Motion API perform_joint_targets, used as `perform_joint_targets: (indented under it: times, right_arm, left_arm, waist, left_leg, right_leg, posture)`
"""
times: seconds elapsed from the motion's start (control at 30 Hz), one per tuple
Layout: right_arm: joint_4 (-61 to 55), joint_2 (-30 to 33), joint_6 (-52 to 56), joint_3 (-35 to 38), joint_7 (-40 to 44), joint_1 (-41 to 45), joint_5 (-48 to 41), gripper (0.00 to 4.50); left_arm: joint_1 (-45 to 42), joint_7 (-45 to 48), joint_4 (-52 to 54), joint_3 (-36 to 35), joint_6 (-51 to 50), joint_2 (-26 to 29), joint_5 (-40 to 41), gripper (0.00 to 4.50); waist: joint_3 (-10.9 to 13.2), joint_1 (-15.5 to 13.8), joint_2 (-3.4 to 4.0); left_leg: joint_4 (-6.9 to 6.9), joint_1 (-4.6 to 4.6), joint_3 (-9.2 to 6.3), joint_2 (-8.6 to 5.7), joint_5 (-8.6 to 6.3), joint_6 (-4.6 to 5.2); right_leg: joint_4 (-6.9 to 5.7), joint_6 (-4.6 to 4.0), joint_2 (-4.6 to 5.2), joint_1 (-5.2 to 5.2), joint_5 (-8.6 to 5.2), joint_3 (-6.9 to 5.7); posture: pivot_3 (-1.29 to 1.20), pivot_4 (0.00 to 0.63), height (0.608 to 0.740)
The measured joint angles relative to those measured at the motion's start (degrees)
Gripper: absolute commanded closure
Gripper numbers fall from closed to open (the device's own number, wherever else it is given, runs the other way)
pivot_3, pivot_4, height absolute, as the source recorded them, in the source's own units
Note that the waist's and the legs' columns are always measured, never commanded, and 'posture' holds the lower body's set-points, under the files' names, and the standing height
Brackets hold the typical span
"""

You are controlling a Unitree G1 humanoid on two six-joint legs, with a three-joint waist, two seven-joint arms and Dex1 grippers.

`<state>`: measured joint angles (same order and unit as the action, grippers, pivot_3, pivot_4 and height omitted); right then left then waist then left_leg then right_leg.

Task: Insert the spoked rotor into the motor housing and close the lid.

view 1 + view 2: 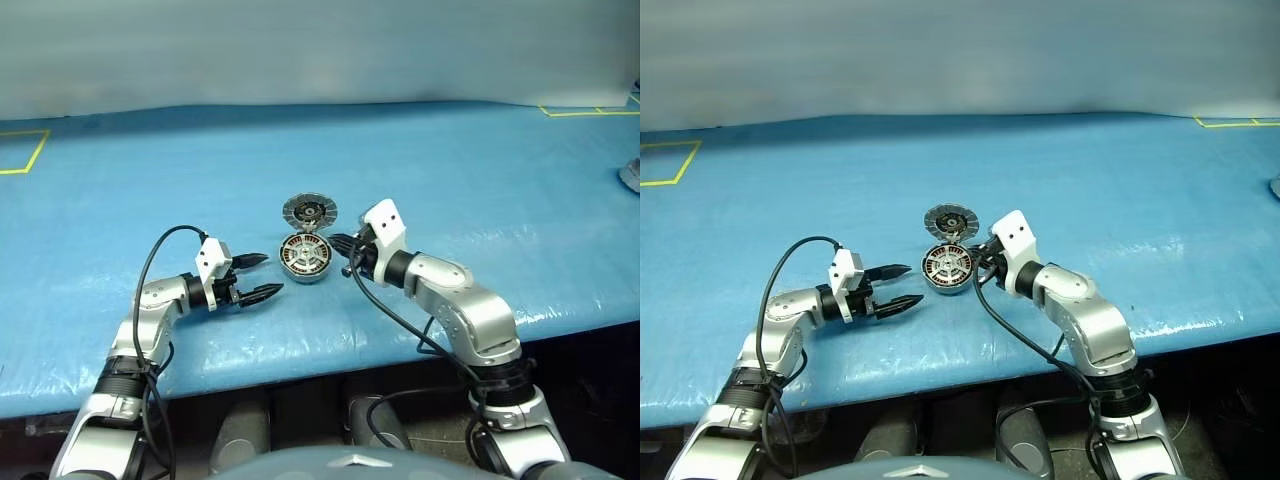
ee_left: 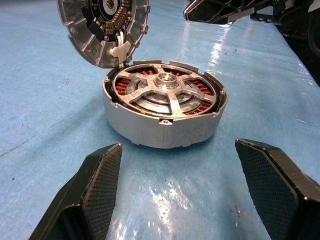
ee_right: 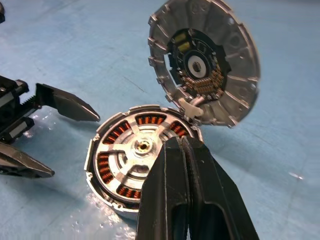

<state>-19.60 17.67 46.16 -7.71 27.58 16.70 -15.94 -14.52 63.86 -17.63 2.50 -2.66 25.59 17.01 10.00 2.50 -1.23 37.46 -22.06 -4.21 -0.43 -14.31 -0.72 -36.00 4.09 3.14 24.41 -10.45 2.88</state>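
Observation:
The motor housing (image 1: 305, 258) is a short grey cup standing on the blue table. The spoked rotor (image 2: 165, 92) lies inside it, with copper windings showing between its silver spokes. The lid (image 1: 309, 210) stands up open on its hinge at the housing's far side, its inner face with the dark ring turned toward me. My left gripper (image 1: 265, 275) is open, level with the housing and a short way to its left, holding nothing. My right gripper (image 3: 181, 141) is shut and empty, its tips over the housing's right rim.
Blue sheeting covers the table (image 1: 450, 170). Yellow tape marks lie at the far left (image 1: 25, 155) and far right (image 1: 590, 110). A grey object (image 1: 630, 175) sits at the right edge. The table's front edge (image 1: 300, 375) runs just below both arms.

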Motion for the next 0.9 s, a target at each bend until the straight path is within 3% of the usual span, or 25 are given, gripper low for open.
perform_joint_targets:
  times: [0.23, 0.57, 0.7, 0.9]
  right_arm:
    - [3.1, -0.9, 0.6, 2.5, -6.3, 0.3, 2.2, 4.49]
    - [35.0, -5.3, -12.4, 4.6, -14.7, 19.6, 9.1, 4.49]
    - [45.5, -8.2, -15.7, 8.5, -7.6, 25.7, 4.1, 4.49]
    - [49.4, -9.2, -15.5, 11.9, 5.5, 30.4, -4.3, 4.49]
  left_arm:
    - [0.0, 0.0, 0.0, -0.5, 0.7, 0.0, 0.3, 0.53]
    - [0.3, -0.5, 0.4, -1.0, 0.8, -0.1, 1.0, 0.53]
    - [1.1, -1.3, 1.4, -1.0, 0.8, -0.1, 1.1, 0.53]
    - [3.1, -1.6, 2.4, -1.2, 0.7, 0.4, 1.2, 0.53]
  waist:
    - [0.0, 0.0, 0.00]
    - [0.0, 0.6, 0.00]
    - [0.0, 1.0, 0.01]
    - [0.0, 1.2, 0.05]
  left_leg:
    - [0.00, 0.00, 0.03, 0.01, 0.00, 0.00]
    - [-0.06, 0.03, 0.12, 0.01, 0.00, 0.00]
    - [-0.18, 0.03, 0.12, 0.00, -0.01, 0.02]
    - [-0.28, 0.03, 0.07, 0.01, -0.02, 0.03]
  right_leg:
    - [0.01, 0.00, 0.00, 0.00, 0.00, 0.01]
    - [0.04, -0.04, 0.00, 0.01, 0.37, 0.05]
    - [0.09, -0.06, 0.00, 0.03, 0.39, 0.07]
    - [0.10, -0.09, 0.00, 0.06, 0.37, 0.03]
  posture:
    - [0.00, 0.150, 0.740]
    - [0.00, 0.150, 0.740]
    - [0.00, 0.150, 0.740]
    - [0.00, 0.150, 0.740]
